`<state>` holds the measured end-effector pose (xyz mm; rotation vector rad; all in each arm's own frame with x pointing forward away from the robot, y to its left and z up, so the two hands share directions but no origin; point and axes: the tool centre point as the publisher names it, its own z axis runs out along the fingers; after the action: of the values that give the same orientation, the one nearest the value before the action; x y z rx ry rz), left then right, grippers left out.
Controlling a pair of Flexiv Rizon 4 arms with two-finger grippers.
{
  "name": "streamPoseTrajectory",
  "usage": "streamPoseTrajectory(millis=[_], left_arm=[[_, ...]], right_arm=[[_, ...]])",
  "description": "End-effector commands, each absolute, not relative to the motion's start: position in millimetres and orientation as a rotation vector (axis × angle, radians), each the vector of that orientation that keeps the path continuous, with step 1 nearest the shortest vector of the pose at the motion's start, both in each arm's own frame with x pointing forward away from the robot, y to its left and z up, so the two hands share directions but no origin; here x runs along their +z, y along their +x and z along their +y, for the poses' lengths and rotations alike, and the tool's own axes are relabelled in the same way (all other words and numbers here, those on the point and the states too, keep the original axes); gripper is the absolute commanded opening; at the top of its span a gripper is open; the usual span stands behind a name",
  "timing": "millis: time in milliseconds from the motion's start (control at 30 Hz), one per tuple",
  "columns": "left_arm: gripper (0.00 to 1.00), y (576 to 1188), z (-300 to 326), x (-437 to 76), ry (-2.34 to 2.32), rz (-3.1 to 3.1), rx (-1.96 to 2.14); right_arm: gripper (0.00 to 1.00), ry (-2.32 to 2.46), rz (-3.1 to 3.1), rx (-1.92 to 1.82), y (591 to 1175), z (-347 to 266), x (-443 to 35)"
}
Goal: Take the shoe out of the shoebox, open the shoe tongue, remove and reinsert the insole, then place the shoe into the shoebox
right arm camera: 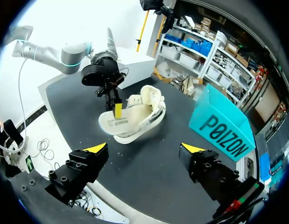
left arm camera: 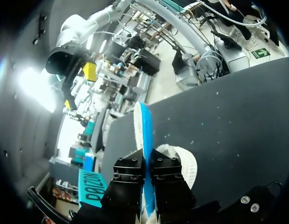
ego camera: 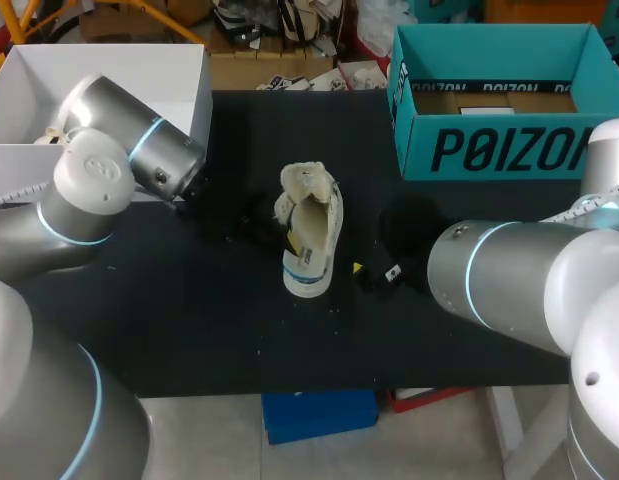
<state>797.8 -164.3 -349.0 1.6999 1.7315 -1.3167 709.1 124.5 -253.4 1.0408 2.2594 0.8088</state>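
Cream shoe [ego camera: 311, 232] stands upright on its sole mid black table [ego camera: 189, 320], well clear of the teal shoebox [ego camera: 489, 150], L gripper [left arm camera: 148, 161] clamped on its insole, while R gripper [right arm camera: 144, 149] hangs nearby w/ fingers wide apart, likely ready for tongue/insole work.

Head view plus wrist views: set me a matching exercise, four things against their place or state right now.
Things:
1. shoe
2. left gripper
3. right gripper
4. shoebox

Place or state:
A. open, holding nothing
B. teal, at the far right of the table
C. upright on its sole, mid-table
D. shut on the insole

Pairs: 1-C, 2-D, 3-A, 4-B.
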Motion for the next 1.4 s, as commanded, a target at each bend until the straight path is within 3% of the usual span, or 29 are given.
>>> streamPoseTrajectory(millis=[33,1400], left_arm=[[0.0,803,-169,-351,1.701,1.727,-1.307],[0.0,856,-171,-377,1.654,1.909,-1.132]], right_arm=[[1.0,1.035,2.246,0.822,701,122,-255],[1.0,1.035,2.246,0.822,701,122,-255]])
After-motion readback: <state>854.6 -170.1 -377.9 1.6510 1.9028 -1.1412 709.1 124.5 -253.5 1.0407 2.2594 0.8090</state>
